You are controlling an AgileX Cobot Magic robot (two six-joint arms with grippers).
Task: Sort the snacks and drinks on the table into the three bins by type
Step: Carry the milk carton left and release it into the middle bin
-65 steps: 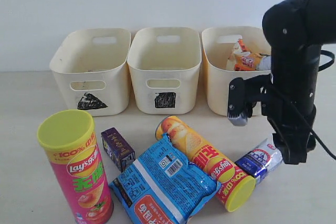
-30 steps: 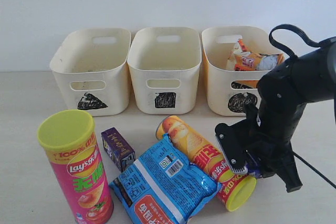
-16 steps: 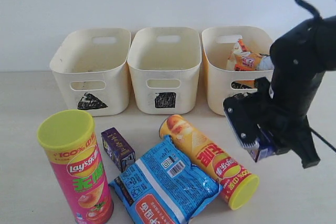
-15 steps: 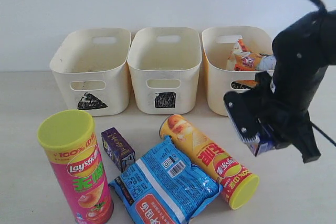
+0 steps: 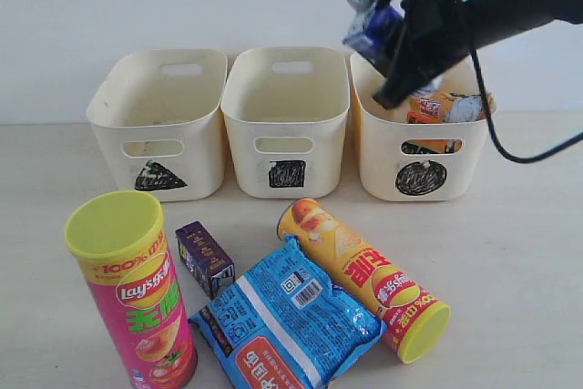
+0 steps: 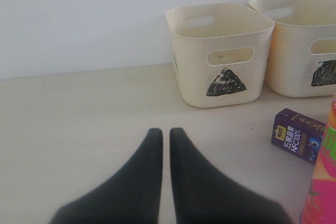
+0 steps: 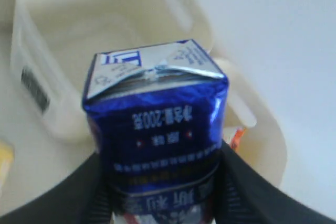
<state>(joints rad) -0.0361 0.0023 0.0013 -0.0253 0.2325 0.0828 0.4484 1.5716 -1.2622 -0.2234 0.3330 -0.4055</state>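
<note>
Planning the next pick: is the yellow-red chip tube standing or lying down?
Lying down. The yellow-red chip tube rests on its side on the table, beside the blue bag.

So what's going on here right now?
The right gripper holds the small blue-and-white drink carton in the air above the cream plastic bins, near where the square-marked bin meets the circle-marked bin, which contains an orange-black-white snack bag. The left gripper is shut, low over the pale beige table. The pink chip tube, yellow-red chip tube, blue crinkly bag and dark purple carton sit unsorted.
</note>
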